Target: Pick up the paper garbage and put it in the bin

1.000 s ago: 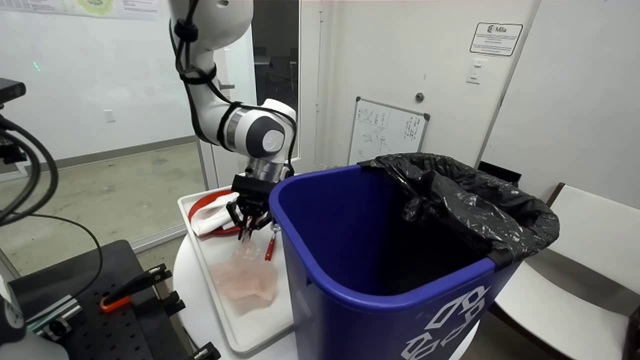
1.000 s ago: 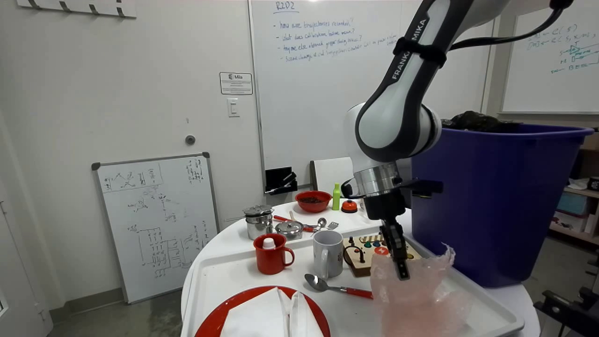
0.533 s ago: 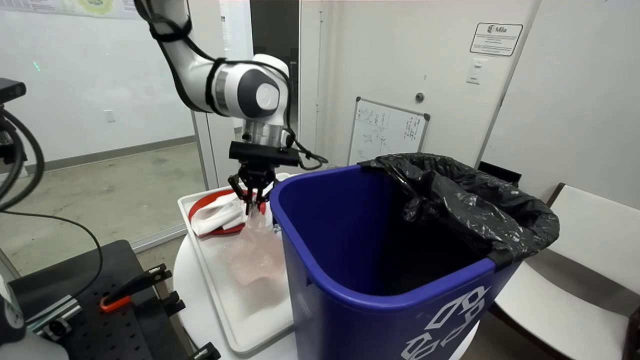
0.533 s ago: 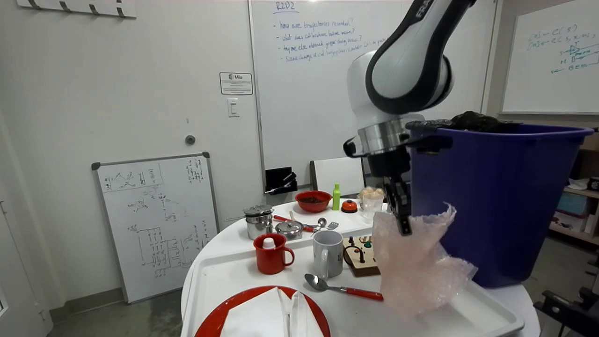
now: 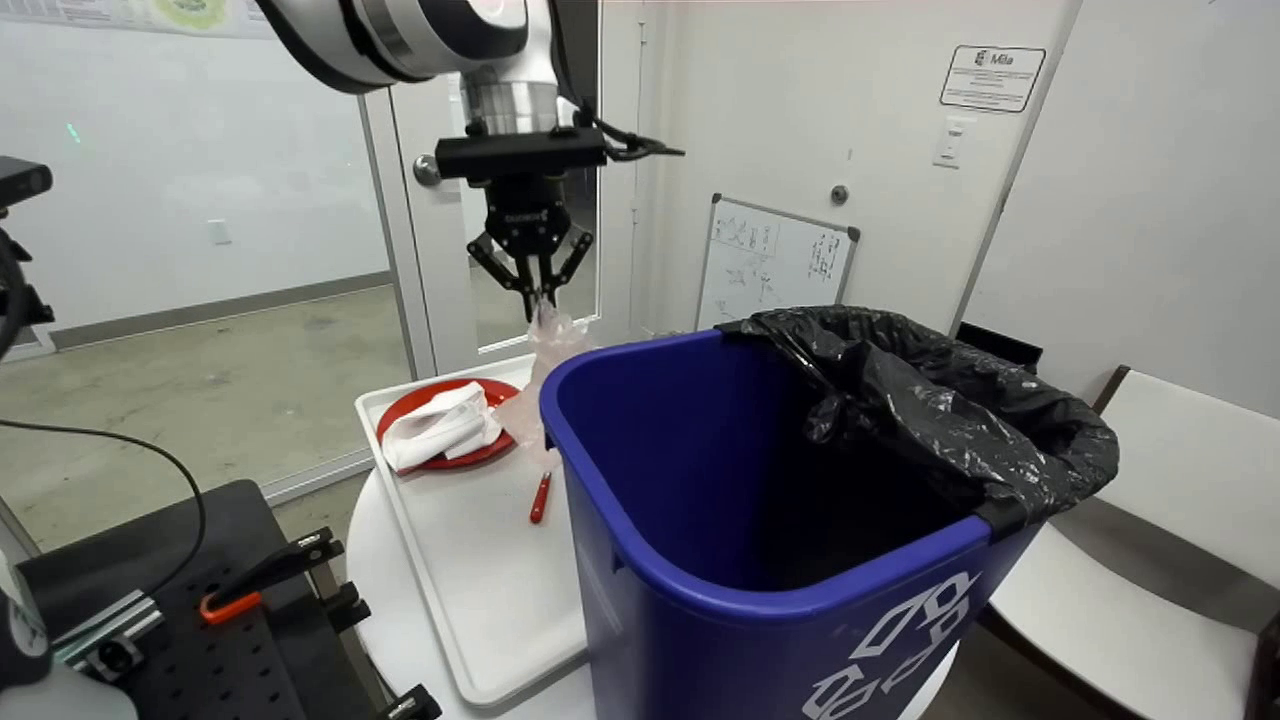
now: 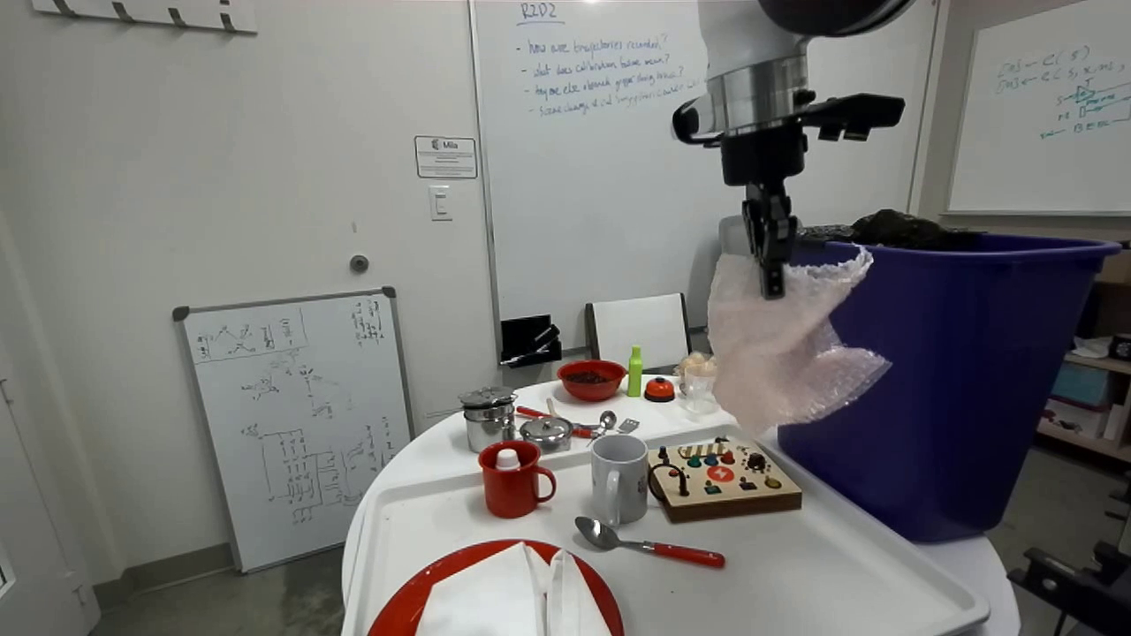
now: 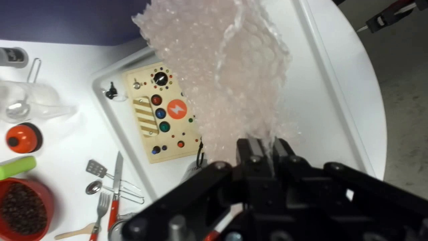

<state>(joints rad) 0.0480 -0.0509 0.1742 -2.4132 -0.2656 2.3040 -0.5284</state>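
Gripper [image 7: 264, 144]: jaws together, clamped on a pinched edge of the bubble wrap [image 6: 751, 371]; beside the bin [image 6: 919, 389], not over its mouth.
Wrap: pinkish, presumably the "paper" garbage. Hangs limp in the air beside the bin, bulk below the bin's rim. Can't tell if it touches the bin wall.
Just changed: a second ago the wrap hung low at the tray [image 6: 795, 574]; now it's well clear. The switch board [image 6: 724, 486] and spoon [image 6: 680, 554], both on the tray beside the bin, now show in full in an exterior view.
Meaning: pick looks done, grip seems sound. Carry and drop remain; call it about half.
Bin: stands on the table [image 6: 976, 574], just beside the tray. Its black liner [image 5: 930, 400] is bunched over one end; the rest of the inside shows bare blue.
Next: probably more lift till the wrap's tail clears the bin's rim, then sideways over the mouth, then let go.
Risk: tail is soft, may snag or fold on the bin's rim. Wrap is likely light, could cling to a jaw on release or drift wide of the bin. Bunched liner might catch it at that end.
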